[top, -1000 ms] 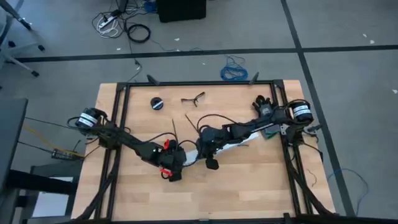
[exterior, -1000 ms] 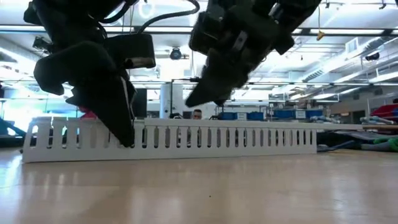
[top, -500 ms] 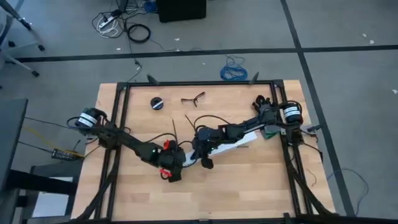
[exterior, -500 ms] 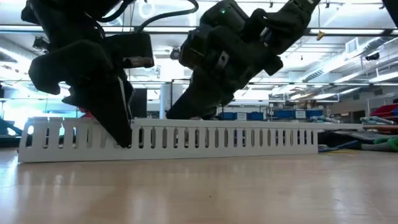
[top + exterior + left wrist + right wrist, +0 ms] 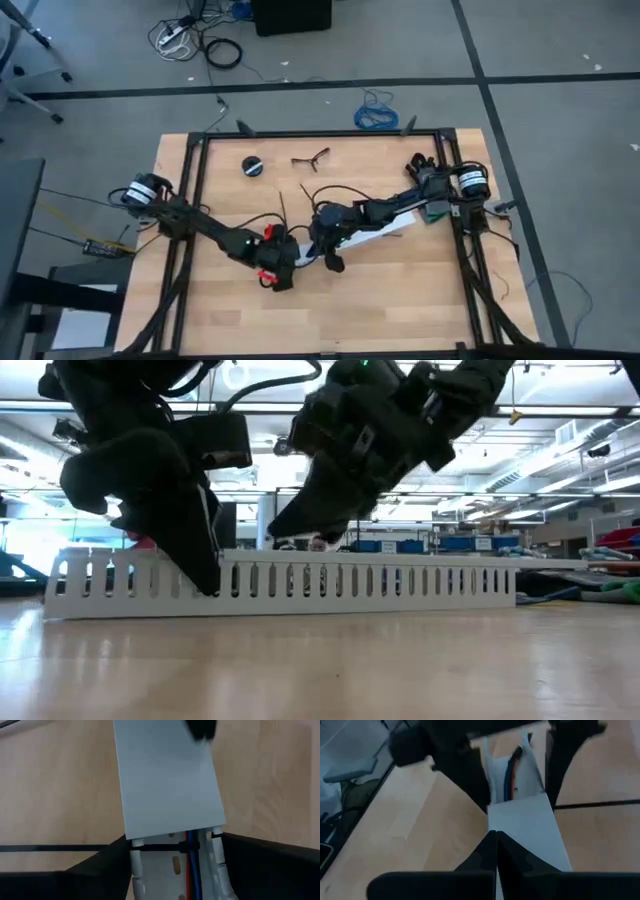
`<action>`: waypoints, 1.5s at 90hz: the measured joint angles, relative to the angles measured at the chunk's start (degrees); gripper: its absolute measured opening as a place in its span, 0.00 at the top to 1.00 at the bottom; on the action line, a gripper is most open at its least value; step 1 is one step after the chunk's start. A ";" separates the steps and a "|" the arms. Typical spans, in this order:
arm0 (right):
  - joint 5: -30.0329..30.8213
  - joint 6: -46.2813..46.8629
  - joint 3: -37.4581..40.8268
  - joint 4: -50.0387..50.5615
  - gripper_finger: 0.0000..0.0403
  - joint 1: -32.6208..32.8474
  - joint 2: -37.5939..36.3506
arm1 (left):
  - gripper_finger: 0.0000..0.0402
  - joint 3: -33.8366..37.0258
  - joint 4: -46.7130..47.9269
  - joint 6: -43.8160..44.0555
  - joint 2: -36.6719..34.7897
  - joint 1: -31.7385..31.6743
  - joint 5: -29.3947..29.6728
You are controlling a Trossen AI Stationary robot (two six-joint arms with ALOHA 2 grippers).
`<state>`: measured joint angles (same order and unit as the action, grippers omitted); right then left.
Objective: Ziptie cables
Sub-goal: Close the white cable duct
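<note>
Both grippers at the white slotted duct, cables inside it

The left gripper (image 5: pixel 175 857) has its jaws clamped on one end of the white slotted duct (image 5: pixel 300 578), one finger (image 5: pixel 95 865) on each side. The right gripper (image 5: pixel 496 842) has its jaws together, tips just above the duct's flat lid (image 5: pixel 167 775) (a plain grey-white cover over most of the channel). The cables (image 5: pixel 192 865), red, blue and dark, lie in the uncovered end of the channel between the left fingers. The duct lies lengthwise mid-bench (image 5: pixel 400 300); glasses (image 5: pixel 311 158) and a dark round thing (image 5: pixel 252 166) lie well apart at the far edge.
</note>
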<state>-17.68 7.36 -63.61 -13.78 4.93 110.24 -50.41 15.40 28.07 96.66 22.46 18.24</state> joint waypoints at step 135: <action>6.45 3.25 0.08 7.38 1.00 2.40 -4.33 | 0.41 0.00 7.41 5.11 -1.46 1.27 0.70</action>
<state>-11.22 10.61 -63.52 -6.40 7.33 105.90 -50.41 22.81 33.18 95.20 23.73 18.94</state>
